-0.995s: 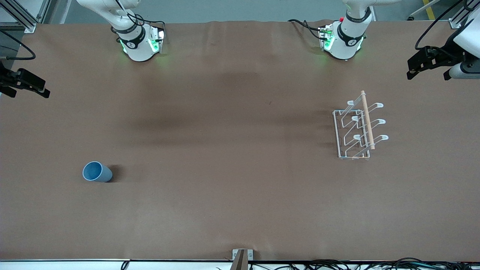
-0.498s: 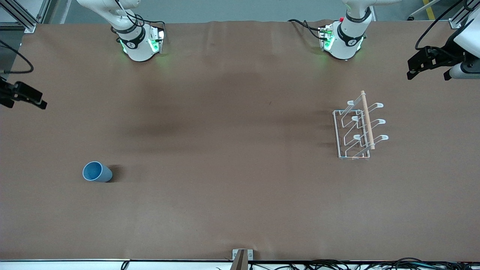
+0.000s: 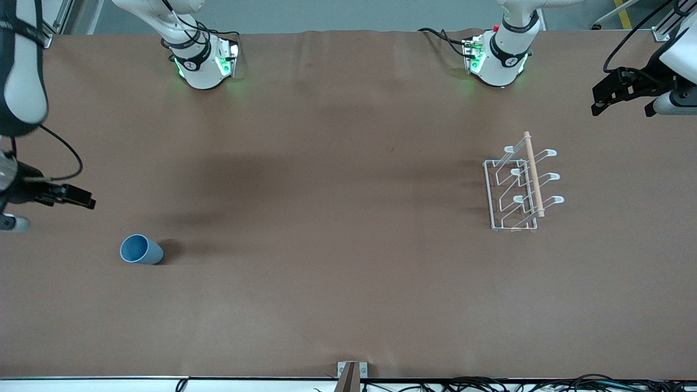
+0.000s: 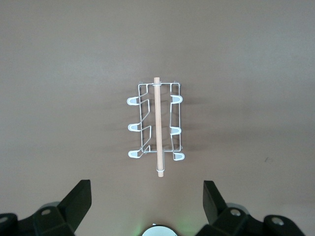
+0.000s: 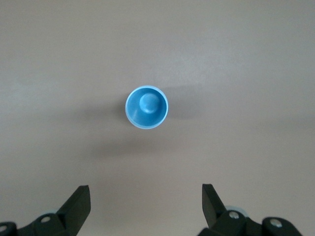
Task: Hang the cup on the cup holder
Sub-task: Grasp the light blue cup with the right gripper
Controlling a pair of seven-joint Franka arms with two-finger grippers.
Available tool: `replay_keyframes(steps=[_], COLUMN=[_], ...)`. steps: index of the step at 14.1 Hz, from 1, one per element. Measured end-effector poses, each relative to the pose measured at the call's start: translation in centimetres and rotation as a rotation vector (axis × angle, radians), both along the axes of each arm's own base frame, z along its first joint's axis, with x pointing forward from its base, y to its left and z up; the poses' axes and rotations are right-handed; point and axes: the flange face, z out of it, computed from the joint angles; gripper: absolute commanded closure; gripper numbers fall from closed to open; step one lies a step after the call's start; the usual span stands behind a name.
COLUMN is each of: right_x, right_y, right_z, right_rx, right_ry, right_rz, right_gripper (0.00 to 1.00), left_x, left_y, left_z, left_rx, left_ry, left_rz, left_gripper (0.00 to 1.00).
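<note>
The right gripper [image 5: 145, 209] is hanging wide open over the blue cup [image 5: 146, 107], which is standing below it. It probably needs to drop down and grab next. The left gripper [image 4: 146, 206] is waiting, open, over the cup holder [image 4: 156, 124].

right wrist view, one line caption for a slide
Open right gripper above the upright blue cup on the brown table.

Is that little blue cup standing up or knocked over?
Standing upright: the cup shows its round open mouth and inner bottom from straight above.
</note>
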Motion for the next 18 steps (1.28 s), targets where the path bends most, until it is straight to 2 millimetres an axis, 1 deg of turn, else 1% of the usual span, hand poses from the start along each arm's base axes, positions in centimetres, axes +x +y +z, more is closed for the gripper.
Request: replay_keyframes(steps=[2,4,5,7,10,11,12,13,14,15,16,18], right_x=[1.0,1.7,2.0,2.5,3.0,3.2,3.4,3.6,3.6,3.6,3.7,3.9], right_y=[-1.8,-3.2,-3.5,-3.6,-3.5,-3.5,-3.5,-3.5,-3.5,-3.5,-3.5,-3.4], right_z=[-5.3,-9.8,-11.6,-14.2,-18.0,-19.1,-20.1,-21.0,-21.8,-22.3,-22.5,-22.3], right_rx=[-0.004,-0.006,-0.006,0.006,0.039,0.045,0.044,0.042,0.041,0.045,0.058,0.087], right_ry=[0.004,0.014,0.019,0.011,0.008,0.001,-0.014,-0.023,-0.026,-0.026,-0.03,-0.043], right_rz=[0.009,0.007,0.004,-0.006,-0.026,-0.029,-0.026,-0.024,-0.021,-0.022,-0.033,-0.056], right_gripper=[0.01,0.02,0.02,0.03,0.11,0.17,0.32,0.49,0.73,0.89,0.95,0.99], left_x=[0.0,0.0,0.0,0.0,0.0,0.0,0.0,0.0,0.0,0.0,0.0,0.0], left_y=[0.0,0.0,0.0,0.0,0.0,0.0,0.0,0.0,0.0,0.0,0.0,0.0], left_z=[0.0,0.0,0.0,0.0,0.1,0.1,0.1,0.1,0.1,0.1,0.1,0.1], left_rx=[0.0,0.0,0.0,0.0,0.0,0.0,0.0,0.0,0.0,0.0,0.0,0.0], left_ry=[0.0,0.0,0.0,0.0,-0.003,-0.003,-0.003,-0.002,-0.001,0.0,0.0,0.001], left_rz=[0.0,-0.001,-0.001,-0.001,0.0,0.0,0.0,0.0,0.0,0.0,0.0,0.0], left_gripper=[0.0,0.0,0.0,0.0,0.0,0.0,0.0,0.0,0.0,0.0,0.0,0.0])
